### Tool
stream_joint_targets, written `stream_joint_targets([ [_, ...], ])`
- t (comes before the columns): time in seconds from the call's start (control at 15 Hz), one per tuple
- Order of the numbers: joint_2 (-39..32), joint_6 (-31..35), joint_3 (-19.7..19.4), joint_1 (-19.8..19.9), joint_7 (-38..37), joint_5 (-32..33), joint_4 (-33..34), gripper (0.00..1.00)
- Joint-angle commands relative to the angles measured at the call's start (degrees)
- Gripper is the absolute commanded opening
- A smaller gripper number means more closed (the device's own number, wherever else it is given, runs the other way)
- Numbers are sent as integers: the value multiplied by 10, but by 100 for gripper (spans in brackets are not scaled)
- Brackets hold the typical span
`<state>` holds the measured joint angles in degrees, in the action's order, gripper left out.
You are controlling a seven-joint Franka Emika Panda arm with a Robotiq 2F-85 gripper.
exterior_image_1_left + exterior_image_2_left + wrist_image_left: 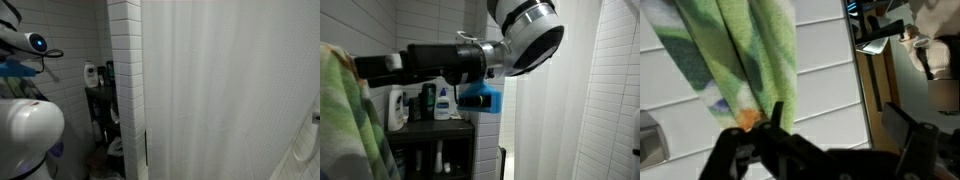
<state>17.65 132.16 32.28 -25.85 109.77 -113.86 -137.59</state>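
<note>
A green patterned towel (760, 50) hangs in front of a white tiled wall (820, 85) in the wrist view, with an orange patch near its lower edge. My gripper (843, 125) is open. Its left finger (777, 115) stands just by the towel's lower edge, and its right finger (910, 125) is off toward a wooden frame. Nothing sits between the jaws. In an exterior view the arm reaches leftward, and the gripper (370, 66) is close beside the same towel (340, 120).
A dark shelf (435, 125) holds several bottles, among them a white one (444, 102). A white shower curtain (230, 90) fills the right side beyond a tiled pillar (125, 80). The robot's white base (30, 135) stands low on the left.
</note>
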Motion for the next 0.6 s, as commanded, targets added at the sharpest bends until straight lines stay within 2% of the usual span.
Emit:
stream_joint_targets([
  [0.0,9,49,24,12,42,-15,1,100],
  [0.27,8,97,48,12,74,-34,5,100],
  [0.53,1,155,85,21,132,-80,24,100],
])
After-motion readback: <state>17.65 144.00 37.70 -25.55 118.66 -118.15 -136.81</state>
